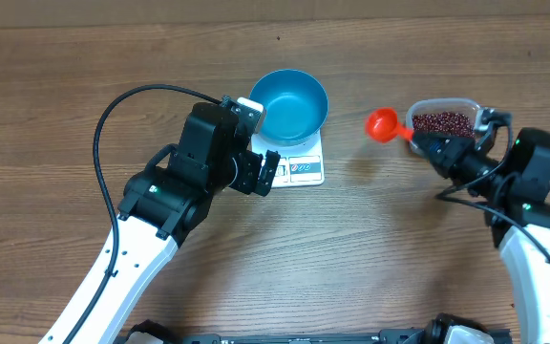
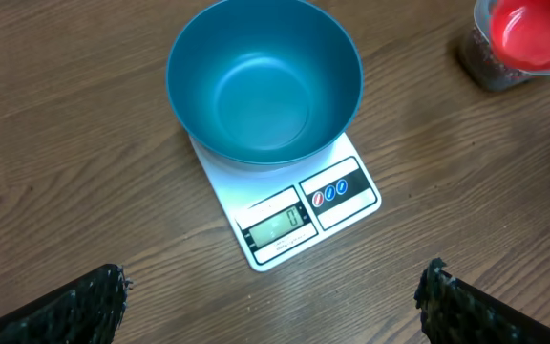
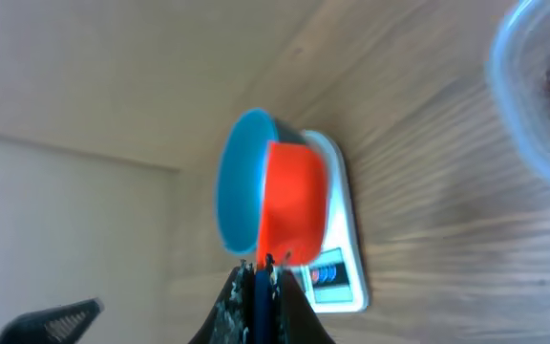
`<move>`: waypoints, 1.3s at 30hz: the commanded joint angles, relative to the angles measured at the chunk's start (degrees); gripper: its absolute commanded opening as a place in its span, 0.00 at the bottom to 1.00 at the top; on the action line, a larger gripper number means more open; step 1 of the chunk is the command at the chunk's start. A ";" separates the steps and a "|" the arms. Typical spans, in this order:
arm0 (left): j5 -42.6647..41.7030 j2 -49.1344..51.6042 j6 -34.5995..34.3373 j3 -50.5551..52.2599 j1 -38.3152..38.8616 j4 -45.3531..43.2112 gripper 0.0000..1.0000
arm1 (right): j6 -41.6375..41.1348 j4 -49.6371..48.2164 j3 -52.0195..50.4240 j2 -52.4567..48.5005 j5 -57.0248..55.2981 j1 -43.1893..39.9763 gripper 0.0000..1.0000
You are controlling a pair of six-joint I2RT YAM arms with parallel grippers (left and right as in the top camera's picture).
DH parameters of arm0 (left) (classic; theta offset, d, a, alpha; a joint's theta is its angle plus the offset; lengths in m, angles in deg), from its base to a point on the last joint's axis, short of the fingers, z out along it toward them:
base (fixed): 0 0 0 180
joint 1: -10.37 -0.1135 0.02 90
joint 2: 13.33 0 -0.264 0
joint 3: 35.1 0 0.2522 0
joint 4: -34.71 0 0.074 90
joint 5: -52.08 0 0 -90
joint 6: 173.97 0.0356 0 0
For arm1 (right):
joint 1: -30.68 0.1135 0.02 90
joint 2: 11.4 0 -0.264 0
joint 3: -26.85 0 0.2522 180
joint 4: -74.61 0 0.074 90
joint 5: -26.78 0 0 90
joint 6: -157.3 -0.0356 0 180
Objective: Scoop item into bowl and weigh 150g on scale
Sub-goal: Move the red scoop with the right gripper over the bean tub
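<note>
The blue bowl (image 1: pixel 292 103) is seen standing on the white scale (image 1: pixel 304 170) in the upper middle of the overhead frame, with the display edge left uncovered toward the bottom. The left gripper (image 1: pixel 259 174) is held at the scale's lower left corner, its jaws spread wide apart. The beans (image 1: pixel 442 122) are heaped in a clear tub (image 1: pixel 466 103) at the upper right. A red scoop (image 1: pixel 382 123) is clamped by its handle in the closed right gripper (image 1: pixel 418 141), with its cup just left of the tub
</note>
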 commanded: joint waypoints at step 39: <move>-0.61 -0.48 -0.81 -0.28 -0.28 -0.24 1.00 | 43.60 17.55 16.44 -9.38 -44.89 -0.09 0.04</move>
